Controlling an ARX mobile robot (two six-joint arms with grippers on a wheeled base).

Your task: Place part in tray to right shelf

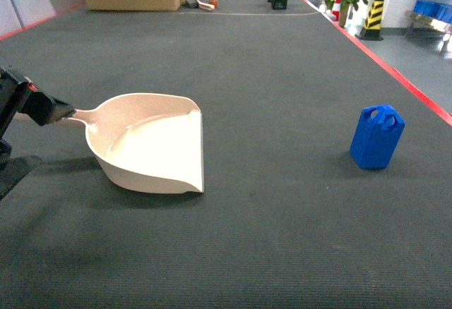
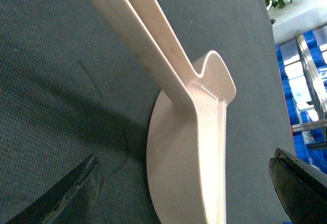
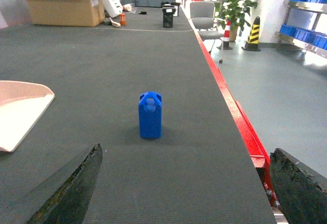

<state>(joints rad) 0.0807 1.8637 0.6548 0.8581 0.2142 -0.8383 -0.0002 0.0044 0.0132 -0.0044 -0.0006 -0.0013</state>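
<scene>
Left gripper open around tray handle; part stands near red edge.

Blue part upright, beige tray well left

Desk: beige tray, handle at left end effector; blue part upright, well apart.

Light is bright and even. The cream plastic dustpan-shaped tray throws a soft shadow just beside my left gripper, whose dark fingers look blurred.
</scene>
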